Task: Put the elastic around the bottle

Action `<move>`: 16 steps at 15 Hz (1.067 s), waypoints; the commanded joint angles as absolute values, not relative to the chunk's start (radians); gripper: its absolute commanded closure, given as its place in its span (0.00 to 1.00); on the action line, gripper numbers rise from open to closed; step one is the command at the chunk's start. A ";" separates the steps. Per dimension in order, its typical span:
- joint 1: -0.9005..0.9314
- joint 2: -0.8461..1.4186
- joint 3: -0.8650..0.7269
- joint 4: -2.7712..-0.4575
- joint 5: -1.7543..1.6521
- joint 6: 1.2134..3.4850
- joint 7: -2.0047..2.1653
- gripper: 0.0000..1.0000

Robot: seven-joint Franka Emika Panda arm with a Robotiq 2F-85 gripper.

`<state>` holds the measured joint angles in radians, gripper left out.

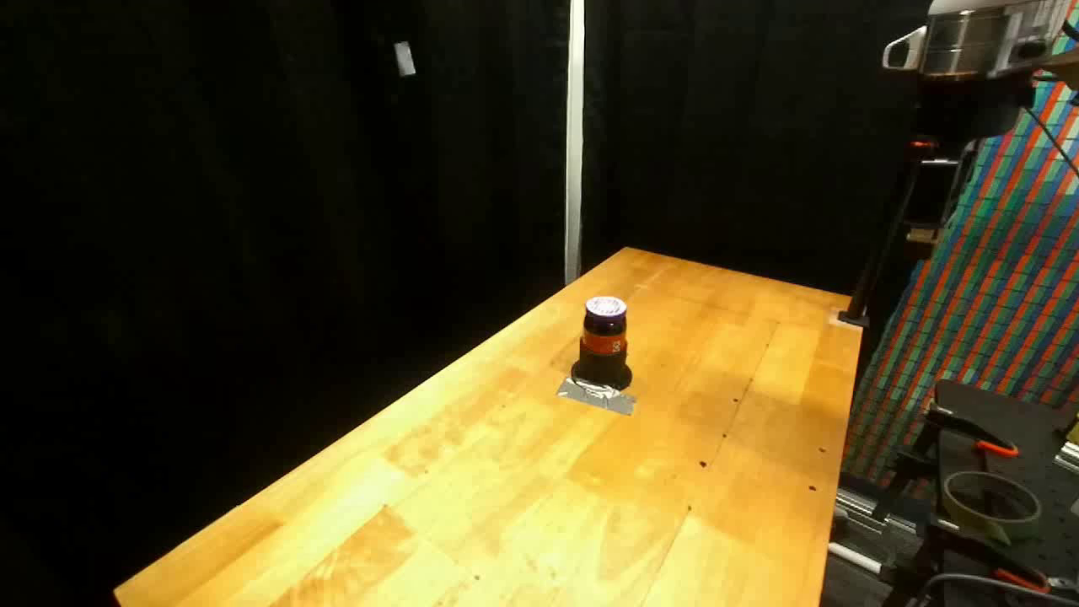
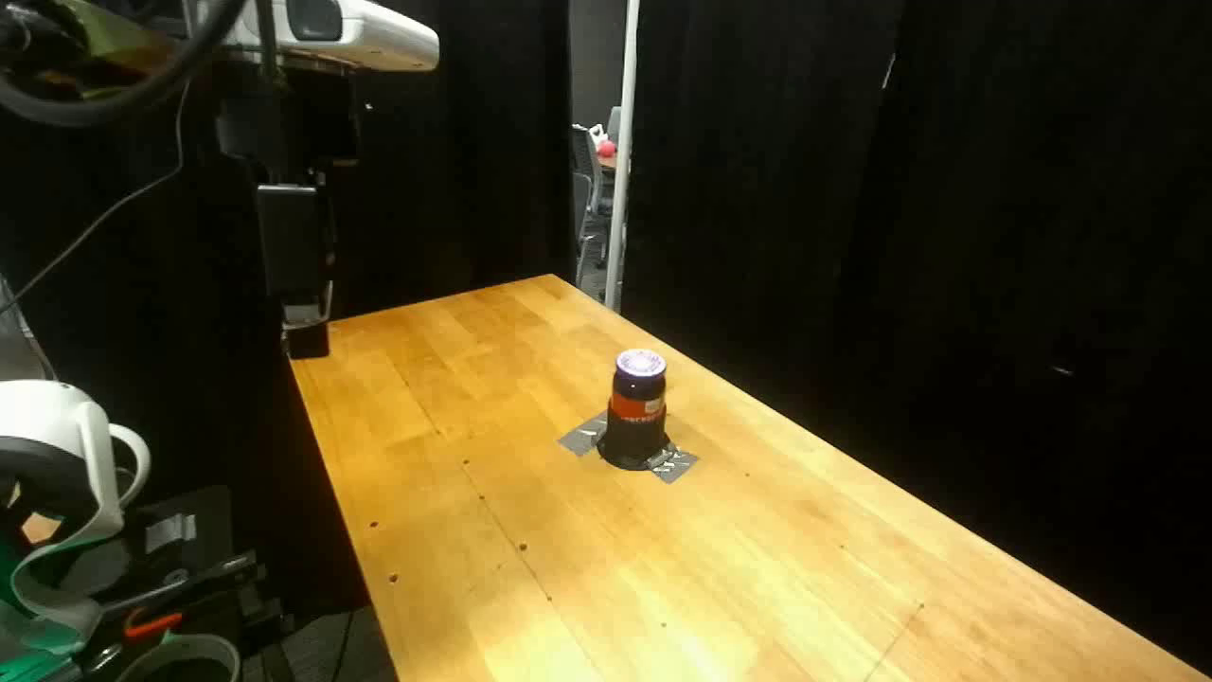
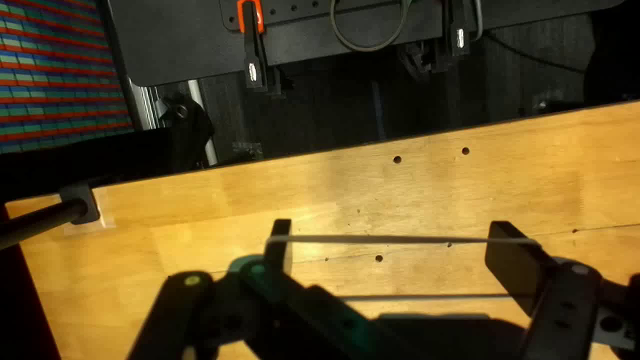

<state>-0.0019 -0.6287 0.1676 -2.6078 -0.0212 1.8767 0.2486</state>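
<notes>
Gripper [image 3: 391,252] spread wide, elastic [image 3: 375,239] taut around both fingers [image 3: 512,267].

Wooden worktop [image 1: 506,472] w/ small dark holes [image 3: 397,159]; grey tape strips [image 2: 676,465] stuck on it. Blk curtains [image 1: 253,211] behind, wht upright pole [image 2: 621,180], chair [image 2: 587,156] beyond. Blk side table [image 3: 170,40], apart, w/ pale ring [image 3: 367,48] on top & orange-ended clamp [image 3: 252,55] at edge. Multicol. checked fabric [image 1: 995,295] nr it.

Held arm [image 2: 365,40] raised in an upper corner of both exterior views; in the wrist view, spread fingers [image 3: 512,270] wide apart, facing each other across a gap.
</notes>
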 commanded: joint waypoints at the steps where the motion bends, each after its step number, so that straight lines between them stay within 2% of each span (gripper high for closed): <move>1: 0.010 -0.628 0.156 -2.605 -0.028 1.875 0.254 0.00; 7: 0.018 -0.610 0.155 -2.592 -0.018 1.911 0.246 0.00; 16: 0.068 -0.217 0.157 -2.370 -0.010 2.267 0.150 0.00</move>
